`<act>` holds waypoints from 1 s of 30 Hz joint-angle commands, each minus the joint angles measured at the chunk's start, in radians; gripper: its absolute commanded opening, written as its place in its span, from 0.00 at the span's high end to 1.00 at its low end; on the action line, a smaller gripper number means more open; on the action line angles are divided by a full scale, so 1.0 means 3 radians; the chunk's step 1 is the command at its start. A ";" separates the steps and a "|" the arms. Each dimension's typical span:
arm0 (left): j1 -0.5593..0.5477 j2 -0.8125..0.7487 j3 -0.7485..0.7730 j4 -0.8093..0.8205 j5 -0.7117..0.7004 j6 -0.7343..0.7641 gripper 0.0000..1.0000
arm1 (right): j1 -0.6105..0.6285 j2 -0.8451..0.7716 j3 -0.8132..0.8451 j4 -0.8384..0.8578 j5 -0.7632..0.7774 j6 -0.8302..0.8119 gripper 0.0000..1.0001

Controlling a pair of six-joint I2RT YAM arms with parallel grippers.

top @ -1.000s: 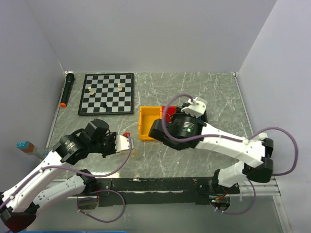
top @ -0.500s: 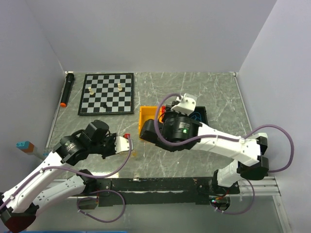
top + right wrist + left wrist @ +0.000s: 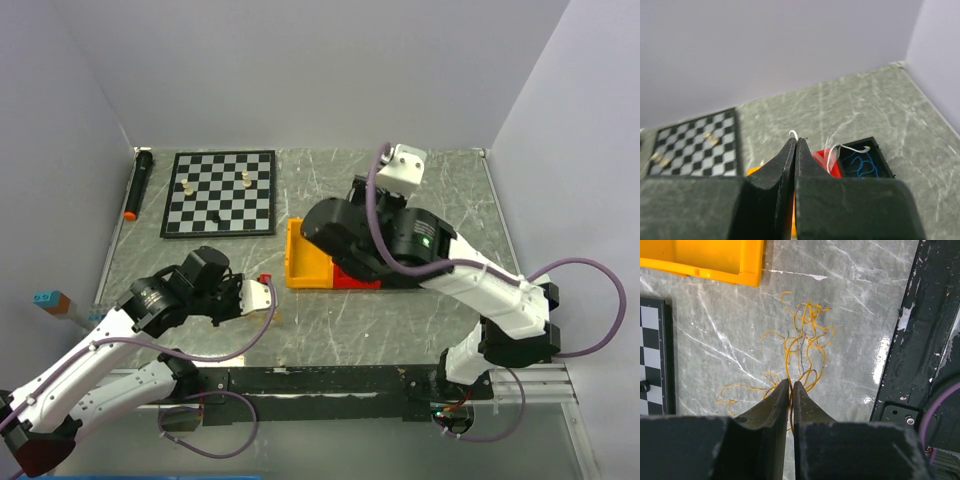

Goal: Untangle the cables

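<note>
A tangle of thin yellow cables point(image 3: 801, 340) lies on the marble table. My left gripper point(image 3: 791, 384) is shut on one yellow strand at the near edge of the tangle; in the top view it point(image 3: 262, 295) sits low, left of the bins. My right gripper point(image 3: 794, 136) is raised and shut on a white cable point(image 3: 832, 152), whose curl shows at the tips and dangles over the bins. Blue cables point(image 3: 862, 165) lie in a black bin point(image 3: 880, 155).
A yellow bin point(image 3: 300, 262) and a red bin point(image 3: 355, 280) stand mid-table, partly under the right arm. A chessboard point(image 3: 220, 192) with a few pieces lies at the back left, beside a black marker point(image 3: 137, 183). A black rail point(image 3: 935, 330) runs along the near edge.
The right arm has risen almost straight up from already high over the bins, carrying the white cable. The left arm has barely moved.
</note>
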 commanded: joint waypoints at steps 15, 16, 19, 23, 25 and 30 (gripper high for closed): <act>-0.0006 0.0191 0.0099 0.0139 0.0052 -0.0122 0.86 | 0.1016 -0.1738 -0.1161 0.2661 -0.1833 -0.3872 1.00; -0.0001 0.0181 0.0109 0.0118 0.0062 -0.0112 0.85 | 0.0893 -0.1718 -0.1147 0.2626 -0.1904 -0.3877 1.00; -0.0006 0.0155 0.0089 0.0108 0.0052 -0.0082 0.85 | 0.0571 -0.1499 -0.0983 0.2365 -0.2185 -0.3821 1.00; -0.0001 0.0196 0.0125 0.0113 0.0057 -0.0072 0.86 | 0.0029 -0.1371 -0.1121 0.2385 -0.2798 -0.3765 1.00; -0.0001 0.0186 0.0135 0.0103 0.0072 -0.0061 0.86 | -0.0298 -0.1315 -0.1182 0.2365 -0.3095 -0.3699 1.00; -0.0001 0.0181 0.0176 0.0108 0.0052 -0.0041 0.87 | -0.0896 -0.1228 -0.1549 0.2630 -0.3612 -0.3658 1.00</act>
